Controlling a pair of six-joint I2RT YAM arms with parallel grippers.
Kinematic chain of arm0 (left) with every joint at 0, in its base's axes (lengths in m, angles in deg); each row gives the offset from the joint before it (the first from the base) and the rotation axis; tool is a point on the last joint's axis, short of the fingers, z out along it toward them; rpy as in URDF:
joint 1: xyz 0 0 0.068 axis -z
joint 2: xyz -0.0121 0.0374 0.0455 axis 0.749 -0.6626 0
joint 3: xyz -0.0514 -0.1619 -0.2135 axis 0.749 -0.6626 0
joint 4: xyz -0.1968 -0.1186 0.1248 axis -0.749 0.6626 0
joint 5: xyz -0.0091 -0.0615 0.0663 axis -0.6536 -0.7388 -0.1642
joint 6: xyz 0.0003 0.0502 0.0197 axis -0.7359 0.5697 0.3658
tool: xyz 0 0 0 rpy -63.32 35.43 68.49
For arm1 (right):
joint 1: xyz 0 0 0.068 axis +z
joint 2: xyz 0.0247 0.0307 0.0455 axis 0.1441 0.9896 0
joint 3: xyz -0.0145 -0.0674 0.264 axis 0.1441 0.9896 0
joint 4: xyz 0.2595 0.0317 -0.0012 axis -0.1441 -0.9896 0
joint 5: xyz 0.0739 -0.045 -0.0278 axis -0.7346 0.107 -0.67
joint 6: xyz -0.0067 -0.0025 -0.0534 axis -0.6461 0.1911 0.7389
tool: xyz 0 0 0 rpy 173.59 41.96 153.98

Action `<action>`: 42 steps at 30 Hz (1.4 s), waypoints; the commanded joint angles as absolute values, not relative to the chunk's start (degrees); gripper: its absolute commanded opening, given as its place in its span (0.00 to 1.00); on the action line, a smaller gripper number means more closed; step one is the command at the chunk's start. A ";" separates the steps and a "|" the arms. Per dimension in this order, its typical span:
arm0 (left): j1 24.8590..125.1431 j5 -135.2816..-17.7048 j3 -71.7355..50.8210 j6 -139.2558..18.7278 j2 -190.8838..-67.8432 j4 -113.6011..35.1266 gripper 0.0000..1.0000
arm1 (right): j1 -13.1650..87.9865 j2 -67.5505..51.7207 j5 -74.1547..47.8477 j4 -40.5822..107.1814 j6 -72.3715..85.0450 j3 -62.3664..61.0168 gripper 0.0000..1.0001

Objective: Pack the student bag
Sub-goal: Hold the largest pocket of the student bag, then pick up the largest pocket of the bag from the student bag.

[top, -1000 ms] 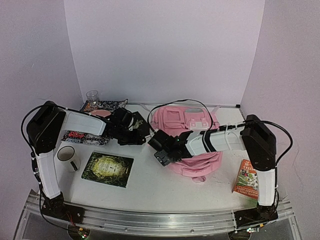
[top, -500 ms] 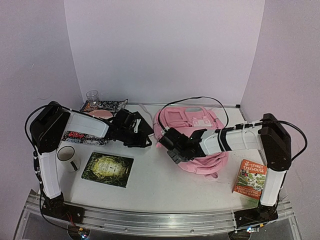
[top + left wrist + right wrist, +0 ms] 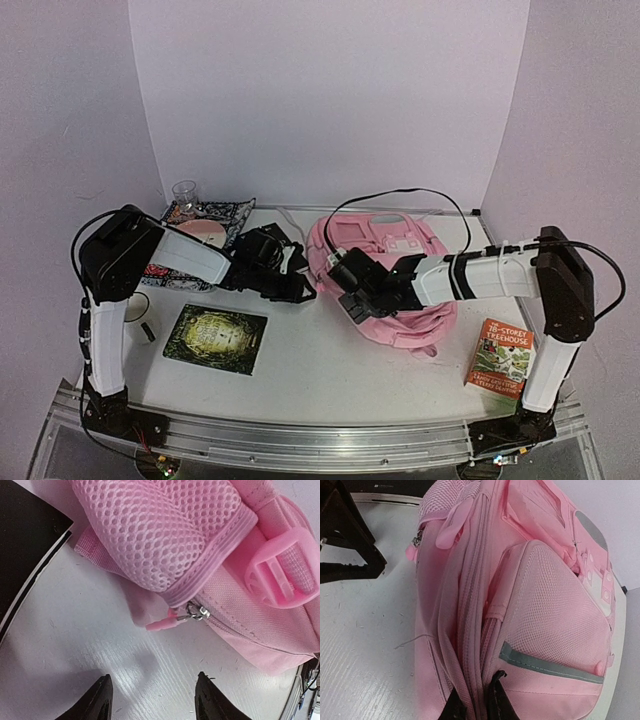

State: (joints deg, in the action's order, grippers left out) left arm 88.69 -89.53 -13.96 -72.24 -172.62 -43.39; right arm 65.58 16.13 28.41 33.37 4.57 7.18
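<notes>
**Position.** The student bag (image 3: 400,290) lies flat on the desk (image 3: 320,375), right of centre in the overhead frame. Its pockets face up and its long axis runs from the upper part of the frame toward the lower edge.

**Right arm.** At the bottom of the right wrist frame, the right fingers (image 3: 496,700) are closed on a raised ridge of the bag's fabric beside a zip seam. We judge this a steadying hold.

**Left arm.** The left fingers (image 3: 97,705) stand apart at the bottom of the left wrist frame with nothing between them. The pink zip pull (image 3: 162,624) lies directly above that gap, near but untouched. Its length runs roughly left to right (in line with the fingers' closing direction, so a wrist turn may be needed). The left arm is the nearer to the pull, and we judge the coming move a short advance up-frame to pinch it.

**Count.**
- One bag.
- Two books lying clear: a dark green one (image 3: 215,338) at lower left and a red one (image 3: 503,358) at lower right.
- One glass (image 3: 184,192) at upper left, beside patterned covers (image 3: 205,211) whose number we cannot settle.
- One black flat item (image 3: 22,540) in the upper left of the left wrist frame.
</notes>
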 commanded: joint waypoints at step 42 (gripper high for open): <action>90.71 -90.24 -17.54 -70.82 -175.04 -60.61 0.00 | 63.27 12.89 28.13 38.68 2.11 6.89 0.00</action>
State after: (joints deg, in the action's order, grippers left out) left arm 89.90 -89.38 -13.98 -68.35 -178.83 -59.42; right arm 64.16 15.45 25.35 35.48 4.33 7.76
